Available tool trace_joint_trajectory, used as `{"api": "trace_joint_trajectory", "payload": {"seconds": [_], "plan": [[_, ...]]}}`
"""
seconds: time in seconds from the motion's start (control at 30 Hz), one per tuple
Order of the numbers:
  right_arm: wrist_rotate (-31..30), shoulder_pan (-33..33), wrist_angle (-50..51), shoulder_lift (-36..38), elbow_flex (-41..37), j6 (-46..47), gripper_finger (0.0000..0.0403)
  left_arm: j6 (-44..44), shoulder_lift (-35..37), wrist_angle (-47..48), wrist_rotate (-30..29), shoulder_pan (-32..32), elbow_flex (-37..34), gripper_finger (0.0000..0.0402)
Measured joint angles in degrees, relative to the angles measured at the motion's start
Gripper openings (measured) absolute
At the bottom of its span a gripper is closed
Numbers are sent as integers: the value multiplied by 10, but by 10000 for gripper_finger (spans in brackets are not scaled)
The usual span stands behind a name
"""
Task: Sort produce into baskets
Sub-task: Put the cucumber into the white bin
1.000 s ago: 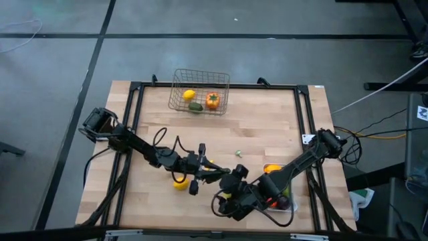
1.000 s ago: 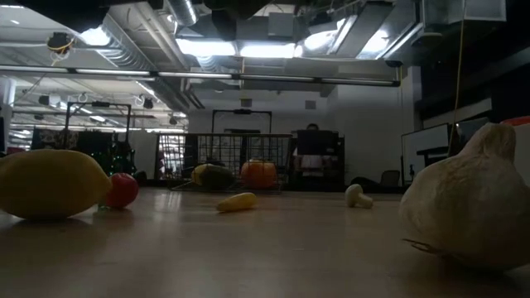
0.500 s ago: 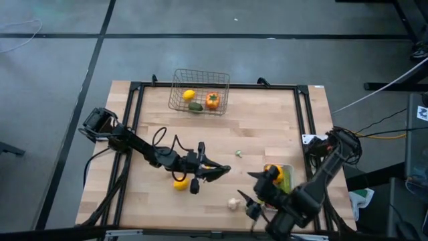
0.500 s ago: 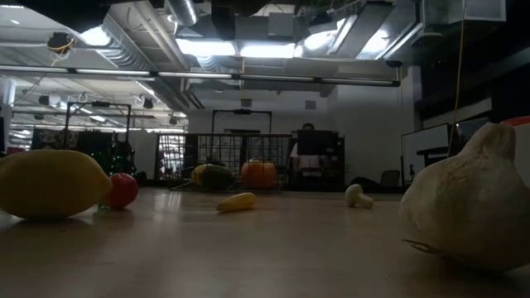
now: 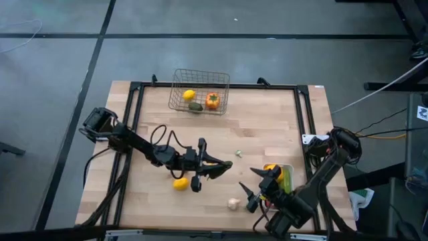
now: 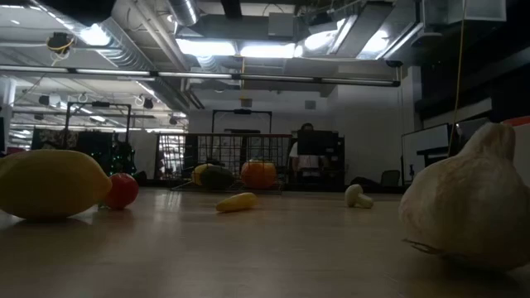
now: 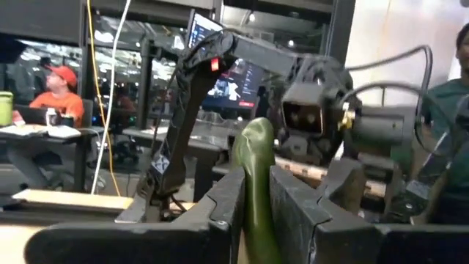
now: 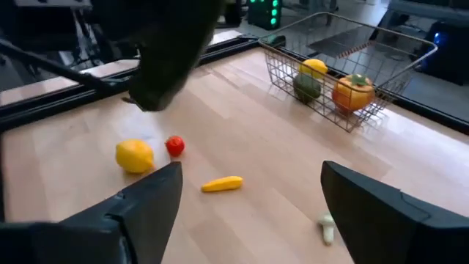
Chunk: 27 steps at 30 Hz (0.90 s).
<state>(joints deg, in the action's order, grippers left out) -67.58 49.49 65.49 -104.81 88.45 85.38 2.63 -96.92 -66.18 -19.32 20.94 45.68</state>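
Note:
A green cucumber (image 7: 255, 165) sticks out from between the fingers of my left gripper (image 5: 217, 167) (image 7: 256, 192), which is shut on it above the table's middle. My right gripper (image 5: 253, 189) (image 8: 249, 220) hangs open and empty near the front edge, facing the left gripper. The wire basket (image 5: 199, 92) (image 8: 344, 73) at the far edge holds a lemon, a green piece and an orange one. A lemon (image 5: 179, 183) (image 8: 135, 156), a small red tomato (image 8: 174, 146), a small yellow piece (image 8: 222, 184) and a garlic (image 5: 233, 204) (image 6: 468, 207) lie on the table. My left gripper pinches the cucumber between its two fingers (image 7: 227, 202). The held end is hidden down between them. The free rounded end (image 7: 256, 136) juts out past the fingertips. The fingers reach about level from the table's left, and the cucumber is lifted clear of the table.
The white tray (image 5: 286, 175) with produce in it sits at the near right, partly under my right arm. A small pale piece (image 5: 238, 154) (image 6: 356, 195) lies right of my left gripper. People sit and stand in the room beyond the table.
My right gripper has swung away from the left gripper toward the table's right edge and turned about its wrist, uncovering the garlic near the front edge. My left gripper has tipped up slightly with the cucumber.

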Motion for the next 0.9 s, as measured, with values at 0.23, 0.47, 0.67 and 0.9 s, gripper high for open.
{"api": "trace_joint_trajectory", "payload": {"seconds": [0.23,0.47,0.67,0.9], "plan": [[23,-42,-82,26,-59,-23,260,-13,0,1,0,-14,7,58],[98,-109,-138,56,-77,-182,214,-24,0,-6,0,-34,7,58],[156,-166,-147,100,-77,-319,190,-33,0,-8,0,-55,7,58],[221,-230,-196,143,-140,-439,164,-33,17,13,0,-72,7,58]]}}
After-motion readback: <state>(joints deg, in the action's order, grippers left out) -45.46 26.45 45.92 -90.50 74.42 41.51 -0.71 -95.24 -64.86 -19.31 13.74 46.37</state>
